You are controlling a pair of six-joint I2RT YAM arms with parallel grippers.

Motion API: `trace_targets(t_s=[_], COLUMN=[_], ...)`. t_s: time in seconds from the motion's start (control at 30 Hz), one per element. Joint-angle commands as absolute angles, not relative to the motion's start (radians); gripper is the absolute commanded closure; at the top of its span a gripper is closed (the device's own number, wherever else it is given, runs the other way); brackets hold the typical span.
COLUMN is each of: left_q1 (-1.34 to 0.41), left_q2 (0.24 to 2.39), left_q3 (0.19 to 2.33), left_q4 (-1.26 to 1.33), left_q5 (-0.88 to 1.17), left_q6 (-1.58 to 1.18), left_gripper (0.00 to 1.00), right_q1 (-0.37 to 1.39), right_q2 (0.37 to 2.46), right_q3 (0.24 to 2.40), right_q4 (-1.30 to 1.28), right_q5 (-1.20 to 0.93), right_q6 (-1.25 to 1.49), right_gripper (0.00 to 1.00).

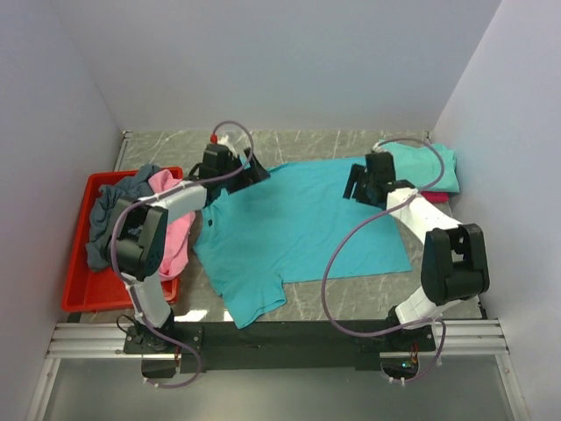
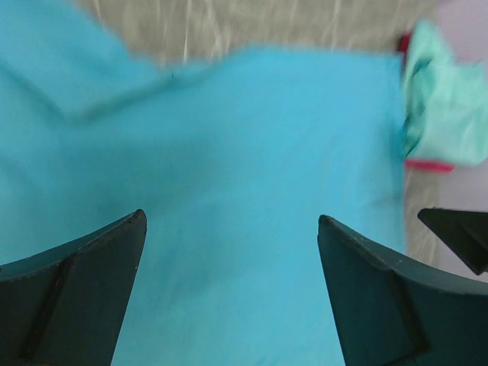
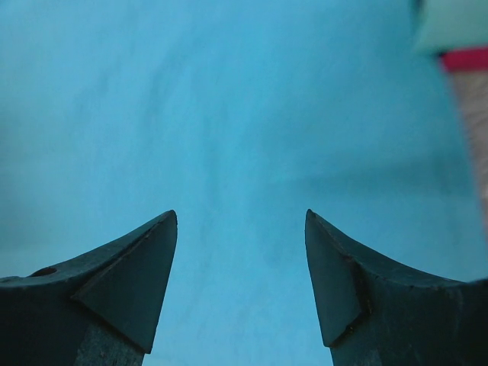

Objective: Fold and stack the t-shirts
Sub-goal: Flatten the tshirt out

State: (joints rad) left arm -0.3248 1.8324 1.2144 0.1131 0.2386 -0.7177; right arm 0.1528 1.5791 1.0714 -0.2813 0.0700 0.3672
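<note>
While both arms hang over the far edge of the turquoise shirt, neither one grips it. The shirt lies flat on the table, with what looks like the collar at its left end and the hem at its right, so its long axis runs left to right across the arms. One sleeve sticks out toward the near edge.

The left gripper is over the shirt's far-left corner, jaws spread wide, with only cloth showing between them in its wrist view. The right gripper is over the far-right part of the shirt, jaws also spread and nothing pinched. Each arm is nearest its own end of that far edge.

Just beyond the shirt's right end lies the mint-green shirt, already folded, on top of the crimson shirt. Left of the shirt's collar end, the pink shirt and the grey shirt are heaped in the red tray, unfolded.

Judgement: the next fold likely turns on the far edge, pulled toward the near side across the long axis.
</note>
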Motion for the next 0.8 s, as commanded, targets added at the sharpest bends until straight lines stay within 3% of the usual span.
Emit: trace_targets(t_s=[0.0, 0.57, 0.77], left_q1=[-0.324, -0.313, -0.343], left_q2=[1.816, 2.014, 1.84], left_q3=[1.105, 1.201, 1.161], left_q4=[0.146, 0.137, 0.155], left_q5=[0.152, 0.178, 0.114], left_q6=[-0.706, -0.621, -0.58], left_gripper=[0.01, 0.01, 0.01], right_q1=[0.212, 0.353, 0.385], right_q2=[1.54, 1.579, 1.511], right_q3=[1.0, 0.9, 0.893], right_q4=[-0.229, -0.224, -0.241], right_q5=[0.009, 0.012, 0.023], right_q6=[0.379, 0.433, 0.433], right_gripper=[0.26, 0.26, 0.26])
